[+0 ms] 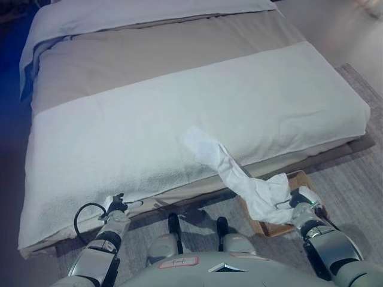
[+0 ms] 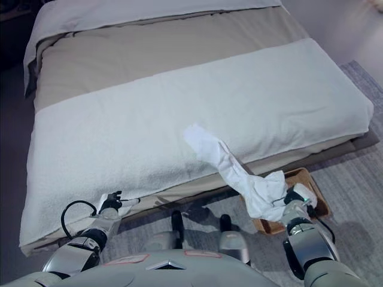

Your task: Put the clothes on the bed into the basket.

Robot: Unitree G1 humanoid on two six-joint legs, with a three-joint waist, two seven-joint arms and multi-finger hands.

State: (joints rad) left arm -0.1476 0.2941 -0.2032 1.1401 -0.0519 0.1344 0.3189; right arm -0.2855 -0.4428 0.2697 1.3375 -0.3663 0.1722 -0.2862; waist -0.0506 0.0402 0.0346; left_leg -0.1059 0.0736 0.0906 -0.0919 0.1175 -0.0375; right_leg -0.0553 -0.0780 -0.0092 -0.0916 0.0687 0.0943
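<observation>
Transfer step in hand. Right hand (image 2: 294,198) grips one end of a white garment (image 2: 230,164) over the wooden basket (image 2: 312,188) on the rug; the other end trails on the bed (image 2: 179,113). Left hand (image 2: 112,205) idle at the bed edge, fingers relaxed. Next: draw the trailing end clear and lower it in.

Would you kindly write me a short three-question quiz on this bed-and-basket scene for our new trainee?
1. True or false: the white garment lies wholly inside the basket.
2. Which hand grips the garment: A) left hand, B) right hand, C) neither?
3. Fill in: the basket stands on the ____ beside the bed.

Key:
1. False; it stretches from the bed's white blanket down over the basket.
2. B; the left hand rests at the bed's edge, holding nothing.
3. Rug.
</observation>
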